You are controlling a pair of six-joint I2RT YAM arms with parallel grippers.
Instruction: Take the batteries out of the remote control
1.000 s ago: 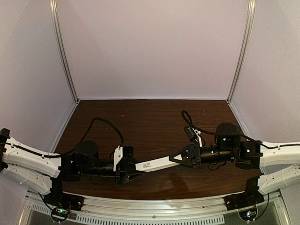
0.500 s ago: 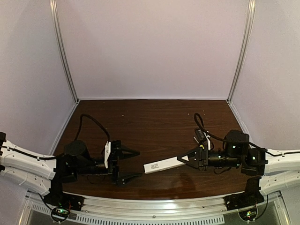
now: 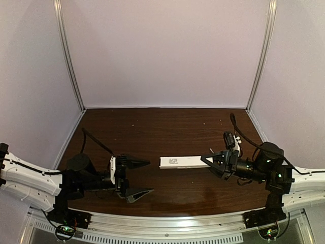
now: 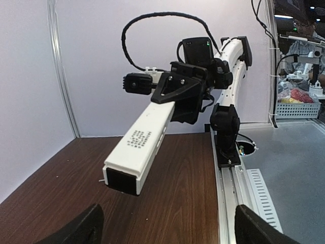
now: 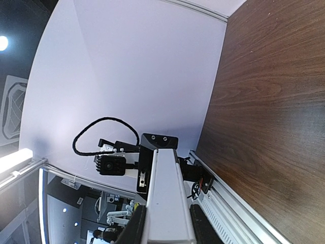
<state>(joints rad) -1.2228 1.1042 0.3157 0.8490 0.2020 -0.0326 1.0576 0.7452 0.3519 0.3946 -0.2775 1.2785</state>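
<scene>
Right pincer (image 3: 209,161): closed narrow on one end of the remote (image 3: 180,161), held level above the bench (image 3: 167,127).
Left pincer (image 3: 138,178): wide open, empty, apart from the free end.
Batteries: none in view.
Doing it well: probably steady the remote and bring the left pincer in square.
Writing: small dark print on the remote, unreadable.

The left arm (image 3: 31,175) and right arm (image 3: 307,178) wear white shells over black joints and motors. Each ends in black triangular fingers (image 3: 136,162), with a looping black cable (image 4: 162,15) at the wrist beside a white camera bracket (image 3: 112,170).
</scene>
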